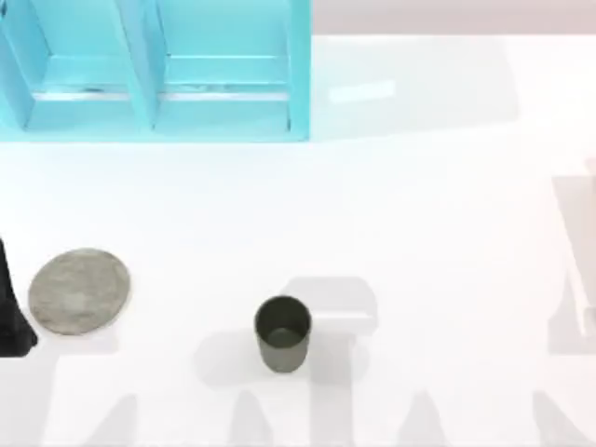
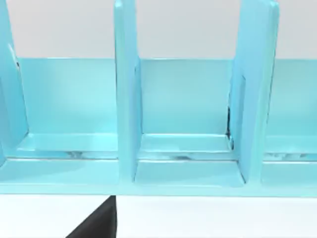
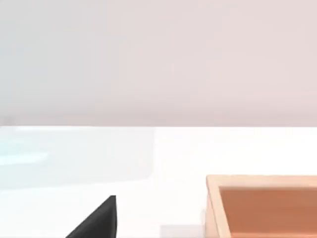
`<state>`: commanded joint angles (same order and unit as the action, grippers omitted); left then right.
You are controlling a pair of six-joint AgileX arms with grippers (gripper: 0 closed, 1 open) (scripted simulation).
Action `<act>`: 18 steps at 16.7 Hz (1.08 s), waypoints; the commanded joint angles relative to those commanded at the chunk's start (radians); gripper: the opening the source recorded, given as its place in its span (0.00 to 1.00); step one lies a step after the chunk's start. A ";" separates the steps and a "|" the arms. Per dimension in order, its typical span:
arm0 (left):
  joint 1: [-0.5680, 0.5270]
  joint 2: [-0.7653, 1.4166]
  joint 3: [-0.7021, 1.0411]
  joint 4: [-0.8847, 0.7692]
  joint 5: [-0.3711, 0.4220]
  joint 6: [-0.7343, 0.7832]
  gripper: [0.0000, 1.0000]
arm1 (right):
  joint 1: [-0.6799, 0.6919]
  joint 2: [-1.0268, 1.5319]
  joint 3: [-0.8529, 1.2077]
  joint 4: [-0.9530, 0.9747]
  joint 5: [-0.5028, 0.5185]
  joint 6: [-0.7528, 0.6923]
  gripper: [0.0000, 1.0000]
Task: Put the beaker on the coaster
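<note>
The beaker (image 1: 282, 333), a small dark olive-grey cup, stands upright on the white table near the front, a little left of the middle. Well to its left, near the table's left side, the coaster (image 1: 79, 291) lies flat as a mottled grey-beige disc, apart from the beaker. A dark part of my left arm (image 1: 11, 312) stands at the left edge, just beside the coaster. A black piece of my left gripper (image 2: 96, 223) shows low in the left wrist view. My right gripper (image 3: 96, 222) shows the same way in the right wrist view, over bare table.
A light blue rack (image 1: 158, 74) with upright dividers stands at the back left and faces the left wrist camera (image 2: 188, 148). The right wrist view shows an orange-brown wooden box (image 3: 262, 208). White table lies open between the beaker and the coaster.
</note>
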<state>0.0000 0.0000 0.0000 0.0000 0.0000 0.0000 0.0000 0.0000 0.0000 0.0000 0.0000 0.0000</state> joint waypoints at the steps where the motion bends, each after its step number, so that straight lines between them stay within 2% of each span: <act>1: 0.000 0.000 0.000 0.000 0.000 0.000 1.00 | 0.000 0.000 0.000 0.000 0.000 0.000 1.00; 4: -0.023 0.029 0.020 -0.021 0.001 0.017 1.00 | 0.000 0.000 0.000 0.000 0.000 0.000 1.00; 8: -0.145 0.214 0.149 -0.146 0.004 0.116 1.00 | 0.000 0.000 0.000 0.000 0.000 0.000 1.00; 12: -0.322 0.552 0.355 -0.355 0.004 0.266 1.00 | 0.000 0.000 0.000 0.000 0.000 0.000 1.00; 18: -0.589 1.185 0.726 -0.750 0.004 0.505 1.00 | 0.000 0.000 0.000 0.000 0.000 0.000 1.00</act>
<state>-0.5889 1.1846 0.7262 -0.7505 0.0036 0.5049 0.0000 0.0000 0.0000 0.0000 0.0000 0.0000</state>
